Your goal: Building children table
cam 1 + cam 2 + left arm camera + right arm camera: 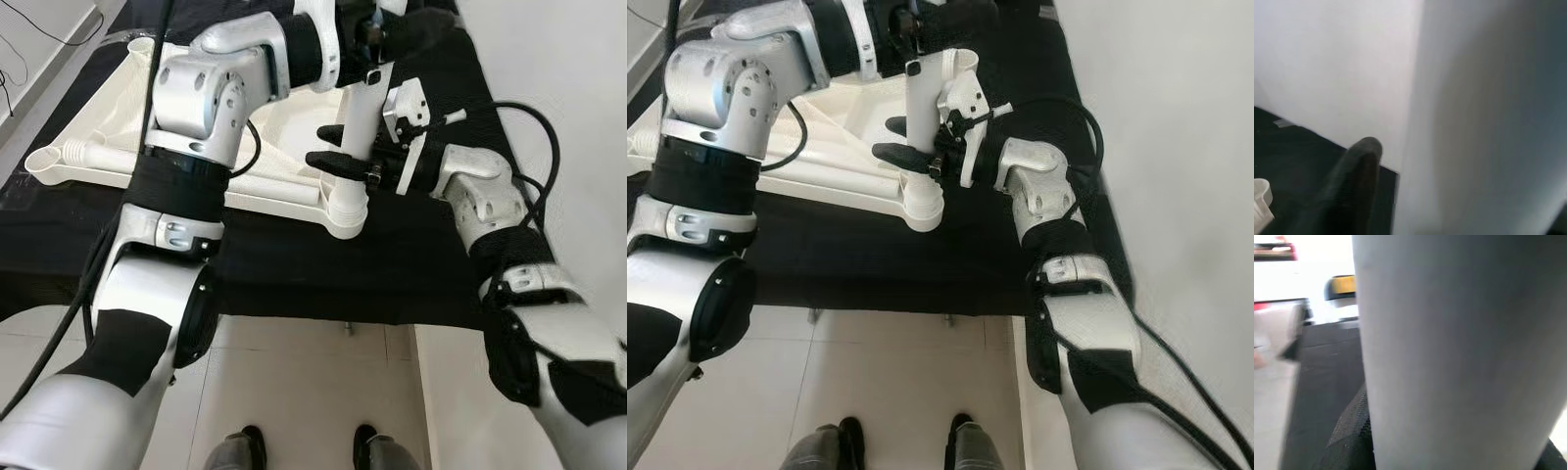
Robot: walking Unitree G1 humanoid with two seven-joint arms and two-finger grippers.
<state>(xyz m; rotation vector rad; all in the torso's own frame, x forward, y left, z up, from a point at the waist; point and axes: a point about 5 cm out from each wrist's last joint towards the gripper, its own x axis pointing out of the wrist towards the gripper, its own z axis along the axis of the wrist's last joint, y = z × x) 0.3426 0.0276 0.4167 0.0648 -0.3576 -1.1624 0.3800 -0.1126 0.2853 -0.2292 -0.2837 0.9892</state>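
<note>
With the right pincer [338, 147] clamped low on the upright white leg [358, 127] and the left pincer [367, 39] apparently clamped higher, keep it vertical while pressing into the tabletop's corner socket [345, 211] on the black mat [294, 264].

Head views are sharp and evenly lit by soft daylight, with the black mat [294, 264] crushing to near-featureless dark and only faint shadows on the floor tiles [294, 382]. Both wrist views are badly defocused: the white table leg [1459, 352] is a grey blur, and the background top-left is blown out.
</note>
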